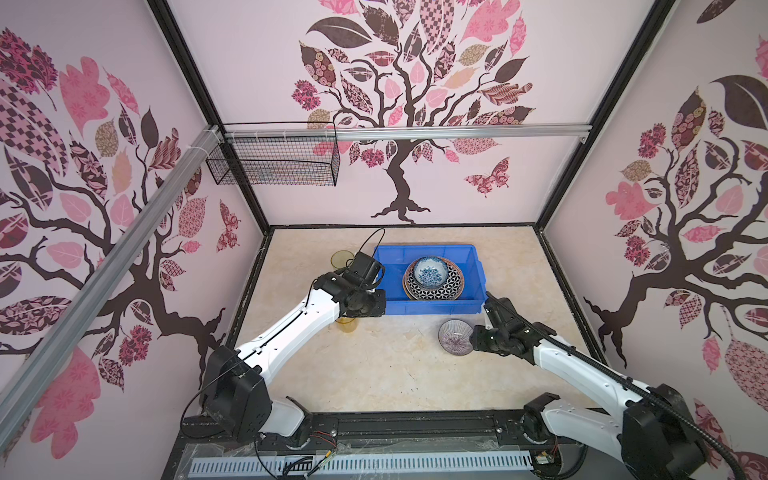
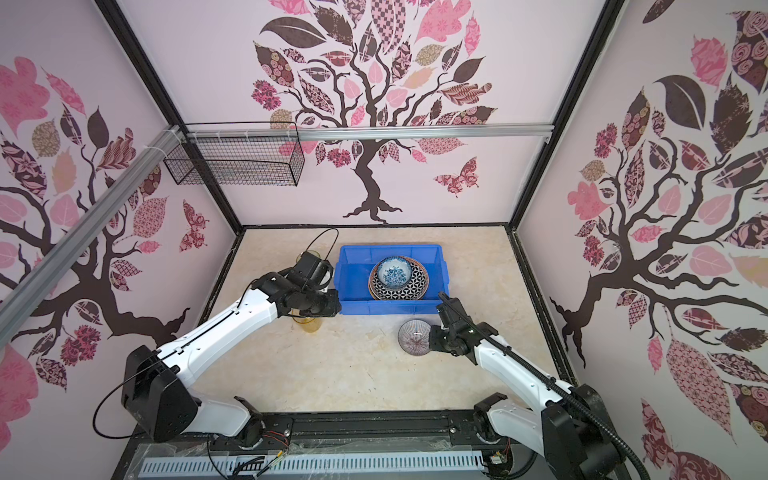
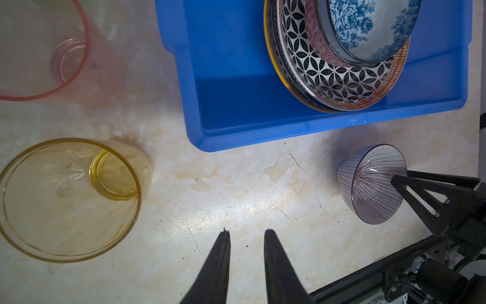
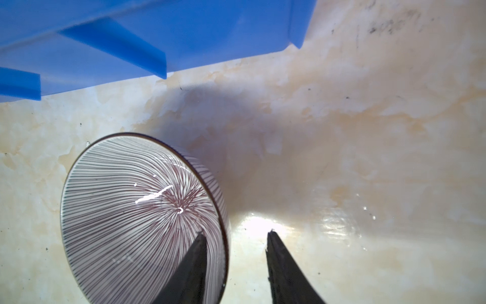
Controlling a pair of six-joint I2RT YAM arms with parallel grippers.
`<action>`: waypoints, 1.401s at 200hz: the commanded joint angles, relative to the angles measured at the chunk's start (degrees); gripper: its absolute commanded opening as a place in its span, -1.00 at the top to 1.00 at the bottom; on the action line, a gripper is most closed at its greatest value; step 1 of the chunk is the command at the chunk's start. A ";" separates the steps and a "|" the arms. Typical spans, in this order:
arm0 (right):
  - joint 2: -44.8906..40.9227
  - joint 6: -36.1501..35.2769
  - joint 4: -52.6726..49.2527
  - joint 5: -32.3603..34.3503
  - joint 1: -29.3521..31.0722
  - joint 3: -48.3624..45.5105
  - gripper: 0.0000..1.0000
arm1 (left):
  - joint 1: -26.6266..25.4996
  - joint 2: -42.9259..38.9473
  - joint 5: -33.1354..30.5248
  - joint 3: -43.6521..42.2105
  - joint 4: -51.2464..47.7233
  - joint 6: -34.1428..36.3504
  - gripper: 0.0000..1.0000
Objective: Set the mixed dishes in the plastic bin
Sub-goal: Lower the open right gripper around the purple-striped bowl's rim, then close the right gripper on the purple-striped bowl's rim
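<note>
The blue plastic bin (image 1: 428, 248) holds stacked patterned plates (image 1: 440, 291) with a blue floral bowl (image 1: 431, 272) on top. A striped bowl (image 1: 456, 336) stands on the table in front of the bin's near right corner. My right gripper (image 4: 236, 233) is open astride its rim: one finger lies inside the bowl (image 4: 136, 210), and the other stands outside, a gap away from the wall. My left gripper (image 3: 247, 233) is open and empty above bare table, left of the bin. Beside it stand an amber tumbler (image 3: 71, 200) and a pink tumbler (image 3: 44, 50).
A yellowish tumbler (image 1: 341, 258) stands by the bin's far left corner. The amber tumbler (image 1: 347, 325) is partly under my left wrist. A black wire basket (image 1: 274, 160) hangs on the back wall. Patterned walls enclose the marble table (image 1: 374, 365) on three sides.
</note>
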 commanded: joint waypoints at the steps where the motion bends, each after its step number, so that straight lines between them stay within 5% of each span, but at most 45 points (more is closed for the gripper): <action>1: 0.92 0.18 -0.85 1.50 0.36 2.03 0.23 | -0.22 -1.48 -0.82 -0.89 0.22 -0.19 0.47; 280: 6.08 -0.30 -2.20 4.79 3.37 6.16 0.84 | -0.21 -1.46 -0.91 -1.85 0.95 -0.30 0.46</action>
